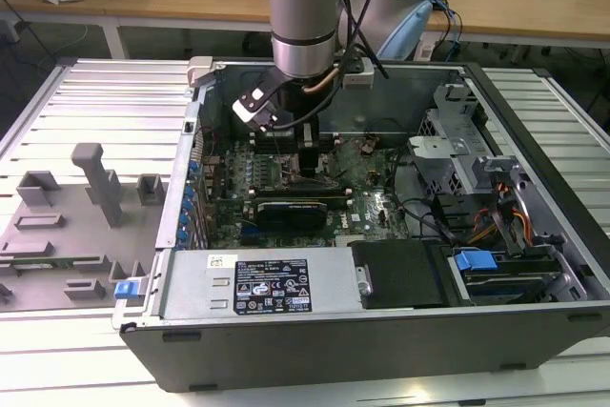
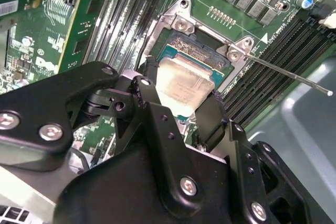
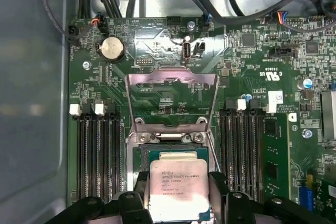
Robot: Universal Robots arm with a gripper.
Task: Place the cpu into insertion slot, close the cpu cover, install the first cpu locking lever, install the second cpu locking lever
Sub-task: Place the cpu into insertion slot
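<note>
Your gripper (image 3: pixel 180 182) pinches the cpu (image 3: pixel 178 195) between two black fingers (image 3: pixel 142 195). The cpu is a flat square with a matte silvery-beige lid and small dark print. It hangs directly over the black-rimmed insertion slot (image 3: pixel 144 157) on the green board. The cpu cover (image 3: pixel 171 81), a shiny metal frame, stands hinged open.

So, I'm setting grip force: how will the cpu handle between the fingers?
The cpu looks like a flat, rigid plate, so it is probably stiff and light. Its smooth metal top and thin edges may slip in the gripper. Being flat, it is unlikely to roll.
</note>
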